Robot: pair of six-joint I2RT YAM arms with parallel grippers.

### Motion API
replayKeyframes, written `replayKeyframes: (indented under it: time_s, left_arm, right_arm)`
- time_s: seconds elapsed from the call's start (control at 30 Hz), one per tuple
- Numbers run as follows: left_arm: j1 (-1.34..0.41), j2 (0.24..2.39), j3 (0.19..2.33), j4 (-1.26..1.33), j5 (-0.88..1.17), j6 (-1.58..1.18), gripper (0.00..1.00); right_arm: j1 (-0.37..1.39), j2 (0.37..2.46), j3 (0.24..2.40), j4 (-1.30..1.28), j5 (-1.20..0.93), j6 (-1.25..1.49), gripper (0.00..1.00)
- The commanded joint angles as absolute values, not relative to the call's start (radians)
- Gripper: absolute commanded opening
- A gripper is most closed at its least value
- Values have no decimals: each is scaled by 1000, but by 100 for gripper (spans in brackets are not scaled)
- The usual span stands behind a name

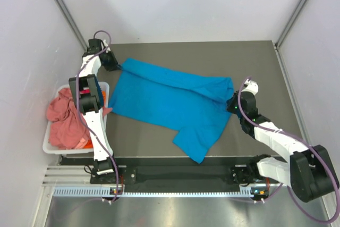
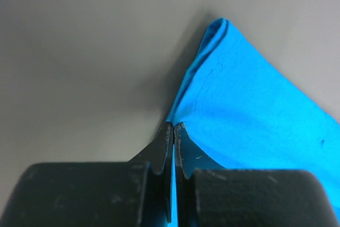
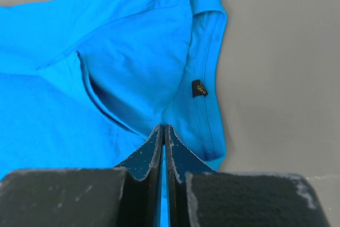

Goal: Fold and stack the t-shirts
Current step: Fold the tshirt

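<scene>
Turquoise t-shirt (image 1: 164, 99) lies spread across mid-frame; left gripper (image 2: 173, 131) and right gripper (image 3: 163, 131) each pinch its edge, jaws closed tight. Pulled apart too hard, the thin cloth could slip out, spoiling the fold.

A robotics lab cell: white walls (image 1: 186, 3) enclose a grey table (image 1: 212, 57) carrying 2 robot arms (image 1: 95, 123).

The t-shirt (image 1: 170, 104) lies on the table (image 1: 255, 62) between left hand (image 1: 120, 66) and right hand (image 1: 230, 101), basket (image 1: 51, 148) at left.
</scene>
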State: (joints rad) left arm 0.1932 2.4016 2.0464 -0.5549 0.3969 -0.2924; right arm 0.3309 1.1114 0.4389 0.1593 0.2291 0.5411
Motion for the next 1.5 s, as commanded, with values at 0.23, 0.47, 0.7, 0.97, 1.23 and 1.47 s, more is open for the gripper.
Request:
replayKeyframes:
  time_s: [0.23, 0.47, 0.7, 0.97, 1.23, 1.47]
  left_arm:
    - [196, 2313, 2033, -635, 313, -267, 0]
    - [196, 2313, 1976, -652, 276, -253, 0]
    - [195, 2301, 1976, -675, 239, -252, 7]
    - [190, 2275, 2000, -716, 238, -261, 12]
    - [187, 2275, 2003, -745, 204, -247, 18]
    - [180, 2255, 2005, -749, 164, -239, 23]
  right_arm:
    - [344, 1034, 483, 94, 288, 485, 0]
    - [362, 1020, 419, 115, 249, 505, 0]
    - [365, 1028, 405, 104, 236, 521, 0]
    - [365, 1025, 423, 29, 285, 571, 0]
    - [364, 974, 463, -51, 314, 548, 0]
    - [364, 968, 437, -35, 256, 552, 0]
